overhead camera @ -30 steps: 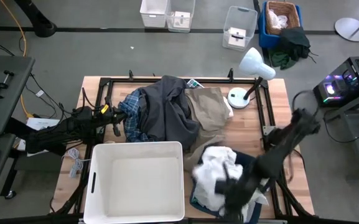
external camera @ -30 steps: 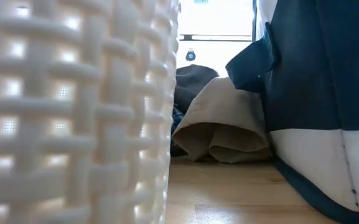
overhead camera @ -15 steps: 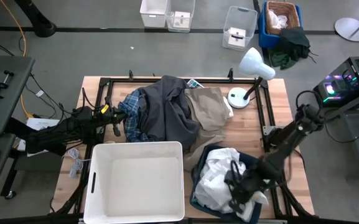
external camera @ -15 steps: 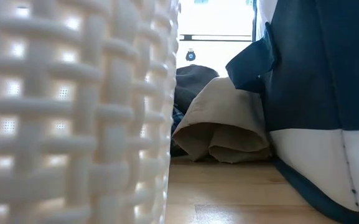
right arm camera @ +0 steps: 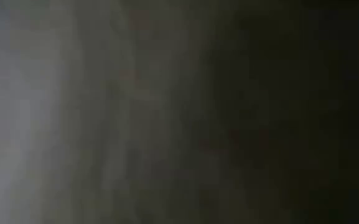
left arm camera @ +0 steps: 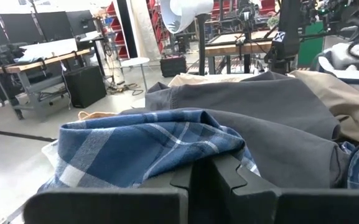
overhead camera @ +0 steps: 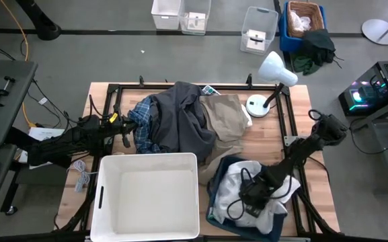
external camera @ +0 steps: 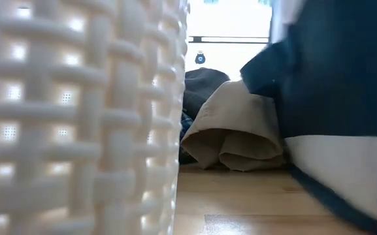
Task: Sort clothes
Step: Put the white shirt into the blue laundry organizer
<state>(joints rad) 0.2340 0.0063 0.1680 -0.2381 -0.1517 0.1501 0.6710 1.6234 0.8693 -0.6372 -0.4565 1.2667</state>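
A white garment (overhead camera: 230,183) lies in a dark blue bin (overhead camera: 210,202) at the table's near right. My right gripper (overhead camera: 246,198) is down in that bin on the white garment; the right wrist view is dark. A blue-and-white plaid shirt (overhead camera: 143,129), a dark grey garment (overhead camera: 183,117) and a beige garment (overhead camera: 224,115) lie heaped at the table's far middle. My left gripper (overhead camera: 125,134) is shut and holds the edge of the plaid shirt (left arm camera: 148,143).
A white woven basket (overhead camera: 146,156) stands at the near middle, left of the blue bin; it fills the left of the low view (external camera: 77,117). A white desk lamp (overhead camera: 271,74) stands at the far right. Bare wood shows at the table's right edge.
My right arm has dropped lower into the blue bin. The white garment, bunched high at the bin's left side before, now lies spread inside the bin. The bin's wall has shifted in the low view.
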